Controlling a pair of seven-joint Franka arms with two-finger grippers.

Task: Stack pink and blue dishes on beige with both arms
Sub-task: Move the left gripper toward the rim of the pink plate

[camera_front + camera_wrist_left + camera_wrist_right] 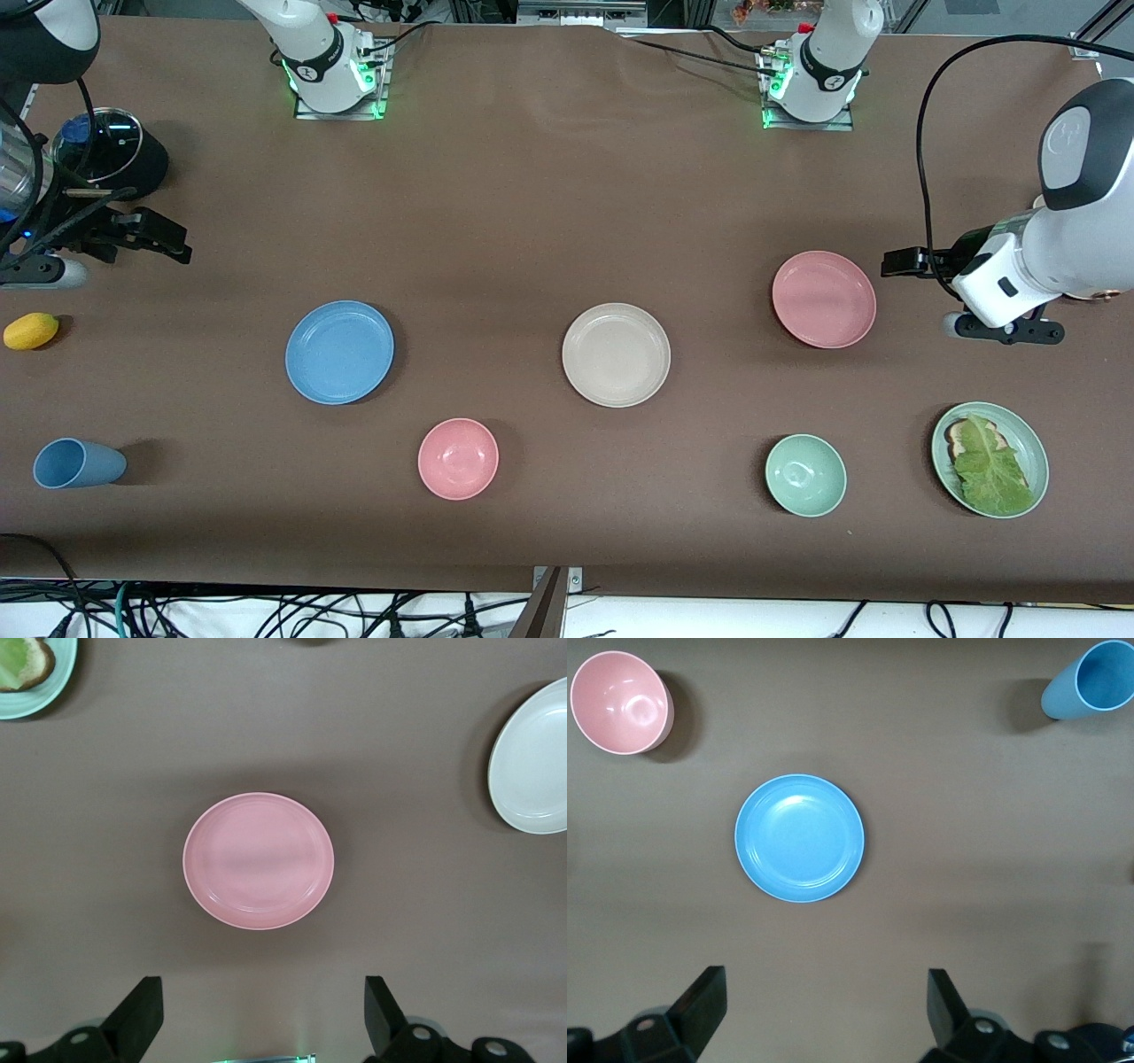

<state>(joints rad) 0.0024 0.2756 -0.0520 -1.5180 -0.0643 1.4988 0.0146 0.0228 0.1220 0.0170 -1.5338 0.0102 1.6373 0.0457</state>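
Observation:
The beige plate [616, 354] lies in the middle of the table, its edge also showing in the left wrist view [534, 762]. The salmon pink plate [824, 299] [259, 860] lies toward the left arm's end. The light blue plate [339, 352] [800, 837] lies toward the right arm's end. All three are apart and bare. My left gripper [893, 263] [263, 1019] hangs open over bare table beside the pink plate. My right gripper [177, 244] [827, 1014] hangs open over bare table at its own end, well off the blue plate. Neither holds anything.
Nearer the front camera stand a pink bowl [458, 458] [617, 702], a mint bowl [805, 475], a mint plate with lettuce [990, 458] [27, 673] and a blue cup [78, 463] [1090, 678] on its side. A lemon [31, 330] and a lidded black pot [111, 151] sit at the right arm's end.

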